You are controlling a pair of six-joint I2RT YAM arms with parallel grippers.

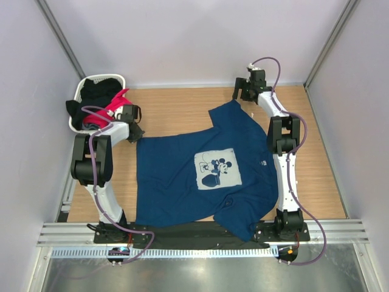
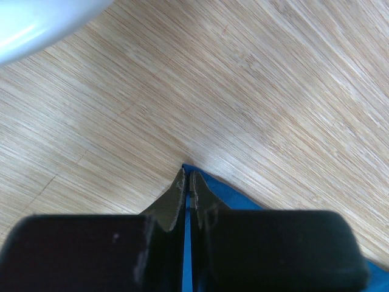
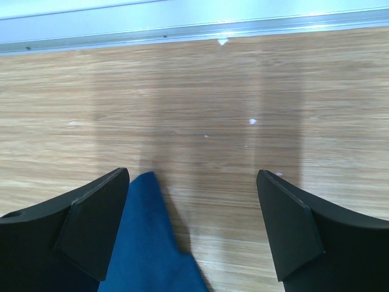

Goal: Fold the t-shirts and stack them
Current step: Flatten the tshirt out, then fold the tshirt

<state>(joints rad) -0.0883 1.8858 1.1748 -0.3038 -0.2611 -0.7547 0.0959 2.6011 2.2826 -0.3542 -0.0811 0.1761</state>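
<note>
The navy blue t-shirt (image 1: 200,173) lies spread flat on the wooden table, its pale cartoon-mouse print (image 1: 217,168) facing up. My left gripper (image 1: 135,132) is shut on the shirt's far left corner (image 2: 209,182); blue fabric shows between the jaws. My right gripper (image 1: 245,92) is open at the back, above the tip of the far sleeve (image 3: 146,243), which lies by its left finger (image 3: 91,225). Pink (image 1: 114,106) and black (image 1: 97,91) t-shirts sit in the white basket (image 1: 79,91) at the back left.
The basket stands just behind my left arm. Grey walls close in the table on three sides, and a metal rail (image 3: 194,27) runs along the back edge. Bare wood (image 1: 316,176) lies right of the shirt.
</note>
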